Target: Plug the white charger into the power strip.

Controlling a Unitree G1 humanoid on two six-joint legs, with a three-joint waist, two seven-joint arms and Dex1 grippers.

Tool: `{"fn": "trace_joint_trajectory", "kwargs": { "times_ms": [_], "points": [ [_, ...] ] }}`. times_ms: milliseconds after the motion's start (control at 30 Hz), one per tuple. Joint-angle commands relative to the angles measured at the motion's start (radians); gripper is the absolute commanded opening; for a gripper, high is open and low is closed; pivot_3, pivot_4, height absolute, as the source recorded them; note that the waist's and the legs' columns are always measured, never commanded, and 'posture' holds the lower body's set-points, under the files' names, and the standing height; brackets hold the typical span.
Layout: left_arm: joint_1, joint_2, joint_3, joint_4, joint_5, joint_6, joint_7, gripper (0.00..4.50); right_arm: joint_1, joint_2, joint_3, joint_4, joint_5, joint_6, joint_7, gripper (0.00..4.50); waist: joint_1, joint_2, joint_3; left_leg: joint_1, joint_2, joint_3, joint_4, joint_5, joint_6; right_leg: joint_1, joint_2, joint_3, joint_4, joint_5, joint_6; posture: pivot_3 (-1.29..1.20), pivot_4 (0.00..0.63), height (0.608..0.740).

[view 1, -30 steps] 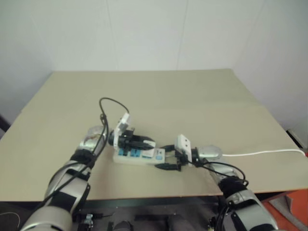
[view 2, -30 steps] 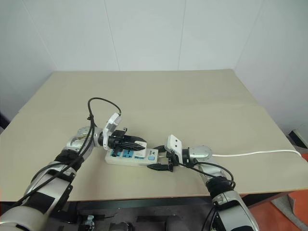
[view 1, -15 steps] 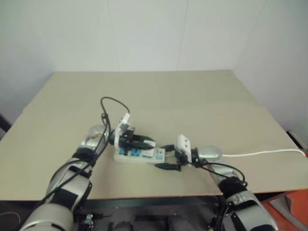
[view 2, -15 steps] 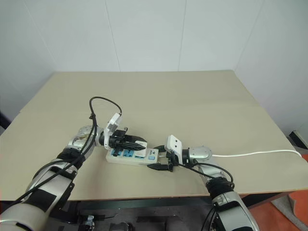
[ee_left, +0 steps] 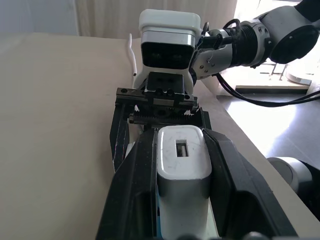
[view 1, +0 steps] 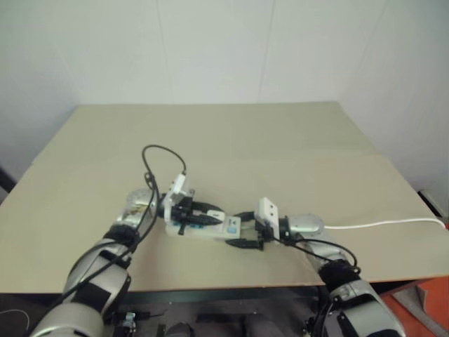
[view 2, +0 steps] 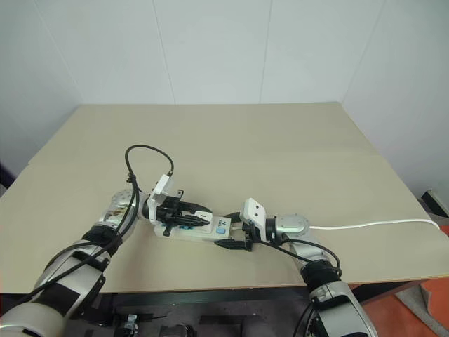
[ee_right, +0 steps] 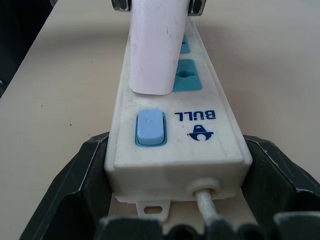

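The strip [ee_right: 175,135] lies near the front edge of the table [view 2: 280,140], its cord end between the spread fingers of the right gripper [ee_right: 172,200], which press against both of its long sides; beside the blue switch [ee_right: 149,128] the blue word "BULL" can be read with a small logo. The left gripper [ee_left: 182,200] pinches the charger [ee_left: 182,170] between its closed fingers, and the charger stands on the strip over the socket next to the switch, tilted, its end down on the socket face
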Motion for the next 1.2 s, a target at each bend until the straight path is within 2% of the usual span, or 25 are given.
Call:
{"fn": "trace_joint_trajectory", "kwargs": {
  "times_ms": [33,400,567,800,833,933,1100,1133,1200],
  "points": [
    [0.046,0.031,-0.025,0.057,0.051,-0.039,-0.002,1.01,0.023,-0.013,0.014,-0.001,-0.023,0.002,-0.004,3.44,0.000,0.000,0.000,0.000,0.000,0.000,0.000,0.000,0.000,0.000,0.000,0.000,0.000,0.000,0.000,0.00,0.150,0.740],
    [0.071,0.024,-0.041,0.172,0.186,-0.184,-0.002,1.01,0.034,-0.018,0.010,-0.018,-0.020,0.008,-0.009,3.44,0.006,0.003,-0.010,0.005,0.000,0.000,-0.001,0.000,0.000,0.004,0.000,0.000,0.000,-0.001,-0.001,0.00,0.150,0.740],
    [0.062,0.009,-0.014,0.190,0.184,-0.157,-0.002,1.01,0.037,-0.017,0.012,-0.022,-0.022,0.007,-0.015,3.44,0.010,0.003,-0.010,0.015,0.000,0.000,-0.004,0.000,0.000,0.014,0.000,0.000,-0.005,-0.003,-0.003,0.00,0.150,0.740],
    [0.059,-0.001,0.016,0.210,0.218,-0.164,-0.002,1.01,0.041,-0.016,0.015,-0.026,-0.028,0.009,-0.022,3.44,0.015,0.003,-0.012,0.019,0.000,0.000,-0.005,0.000,0.000,0.017,0.000,0.000,-0.005,-0.003,-0.003,0.00,0.150,0.740],
    [0.060,-0.003,0.023,0.212,0.221,-0.170,-0.002,1.72,0.041,-0.016,0.015,-0.026,-0.029,0.009,-0.023,3.44,0.015,0.003,-0.012,0.019,0.000,0.000,-0.005,0.000,0.000,0.017,0.000,0.000,-0.005,-0.003,-0.003,0.00,0.150,0.740],
    [0.060,-0.009,0.049,0.220,0.238,-0.174,-0.002,2.52,0.041,-0.016,0.016,-0.028,-0.029,0.010,-0.025,3.44,0.010,0.004,-0.013,0.018,0.000,0.000,-0.007,0.000,0.000,0.016,0.000,0.000,-0.005,-0.004,-0.004,0.00,0.150,0.740],
    [0.054,-0.009,0.088,0.226,0.254,-0.174,-0.002,4.19,0.037,-0.012,0.017,-0.021,-0.030,0.011,-0.029,3.44,0.010,0.004,-0.013,0.018,0.000,0.001,-0.007,0.000,0.000,0.016,0.000,0.000,-0.006,-0.004,-0.004,0.00,0.150,0.740],
    [0.053,-0.007,0.090,0.226,0.260,-0.177,-0.002,4.48,0.036,-0.012,0.018,-0.019,-0.031,0.011,-0.029,3.44,0.010,0.004,-0.013,0.018,0.000,0.001,-0.007,0.000,0.000,0.016,0.000,0.000,-0.006,-0.004,-0.004,0.00,0.150,0.740],
    [0.054,0.000,0.094,0.220,0.261,-0.176,-0.002,4.48,0.035,-0.011,0.019,-0.014,-0.034,0.006,-0.032,3.44,0.009,0.004,-0.013,0.018,0.000,0.001,-0.008,0.000,0.000,0.016,0.000,0.000,-0.006,-0.004,-0.004,0.00,0.150,0.740]
  ]
}}
